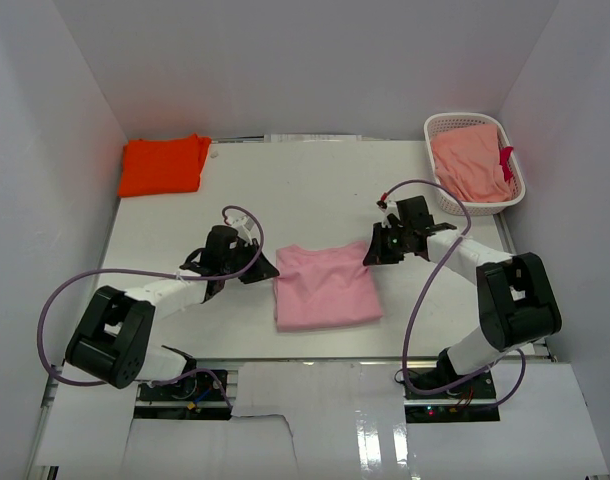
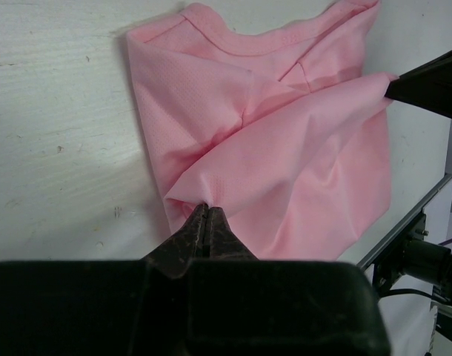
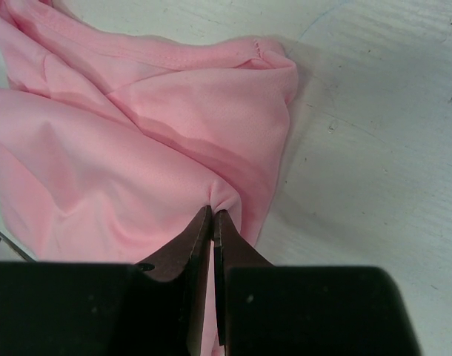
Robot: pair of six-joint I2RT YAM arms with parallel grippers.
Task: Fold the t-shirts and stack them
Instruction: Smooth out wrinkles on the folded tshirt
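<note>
Top external view is showing the pink t-shirt [image 1: 325,288] lying in the lower middle of the frame on the table [image 1: 315,190]. It is partly folded into a rough square, and my two arms are reaching in from either side. My left gripper [image 1: 269,269] is clamping the shirt's left edge, and my right gripper [image 1: 371,252] is clamping it near the upper right corner. Both wrist views are showing the fingers pressed together, with a pucker of pink cloth nipped between the tips.

I am gripping two opposite edges, I judge, so that the fabric is stretching between the pinches. That way the lifted layer can travel across as one panel instead of sagging. In the left wrist view the cloth is rising in a ridge from my fingertips [image 2: 198,230] at lower centre toward the right gripper's tip at the upper right edge, which is suggesting a fold under way. The collar [image 2: 211,33] is lying flat near the top of that frame.

The orange t-shirt [image 1: 163,165] is sitting folded in the upper left corner of the top view, well apart, probably serving as the base of the stack. The white basket [image 1: 440,125] at upper right is holding a salmon-coloured cloth [image 1: 472,165].
</note>
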